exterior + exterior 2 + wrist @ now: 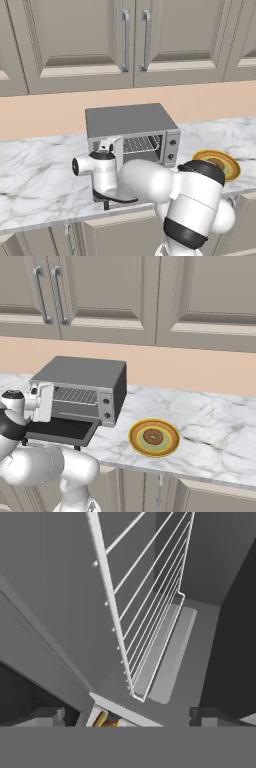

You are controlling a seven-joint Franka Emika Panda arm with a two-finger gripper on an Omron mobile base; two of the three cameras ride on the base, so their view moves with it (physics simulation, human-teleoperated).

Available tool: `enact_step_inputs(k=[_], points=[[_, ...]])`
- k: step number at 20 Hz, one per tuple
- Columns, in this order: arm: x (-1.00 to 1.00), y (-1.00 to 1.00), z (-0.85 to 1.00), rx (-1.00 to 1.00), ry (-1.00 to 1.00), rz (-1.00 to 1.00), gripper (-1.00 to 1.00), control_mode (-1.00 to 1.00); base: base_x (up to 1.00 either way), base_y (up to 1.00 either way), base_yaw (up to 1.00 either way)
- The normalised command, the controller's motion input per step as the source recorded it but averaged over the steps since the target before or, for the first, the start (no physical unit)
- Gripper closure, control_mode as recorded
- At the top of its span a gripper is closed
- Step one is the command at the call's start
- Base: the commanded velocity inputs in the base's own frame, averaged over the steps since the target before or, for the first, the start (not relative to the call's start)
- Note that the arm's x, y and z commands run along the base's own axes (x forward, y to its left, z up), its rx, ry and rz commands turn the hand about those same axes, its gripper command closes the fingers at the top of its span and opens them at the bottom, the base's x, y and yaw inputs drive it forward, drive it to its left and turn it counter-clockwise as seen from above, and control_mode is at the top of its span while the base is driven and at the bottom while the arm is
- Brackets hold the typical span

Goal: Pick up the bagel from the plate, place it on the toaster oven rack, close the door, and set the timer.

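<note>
Presently we find the bagel (152,436) lying flat on the plate (137,446) on the counter (210,421), well apart from the gripper (127,714) and off to the right of the toaster oven (82,376). The door (60,429) hangs open. The hand sits at the oven mouth, looking in along the toaster oven rack (150,627), jaws spread wide and holding nothing. We judge the arm must swing right to reach the bagel.

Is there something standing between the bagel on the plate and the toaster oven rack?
Nothing visible does: the door lies open, the rack is bare, and the bagel lies on the plate to the oven's right.
</note>
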Motion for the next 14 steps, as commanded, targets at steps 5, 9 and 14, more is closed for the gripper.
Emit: enact_step_inputs(k=[5, 9, 14], points=[[0.07, 0.0, -0.25, -0.07, 0.17, 0.1, -1.0, -1.0, 0.0, 0.0, 0.0], [0.08, 0.03, -0.23, -0.07, 0.07, 0.12, -1.0, -1.0, 0.0, 0.0, 0.0], [0.0, 0.03, -0.31, -0.11, 0.05, 0.17, -1.0, -1.0, 0.0, 0.0, 0.0]])
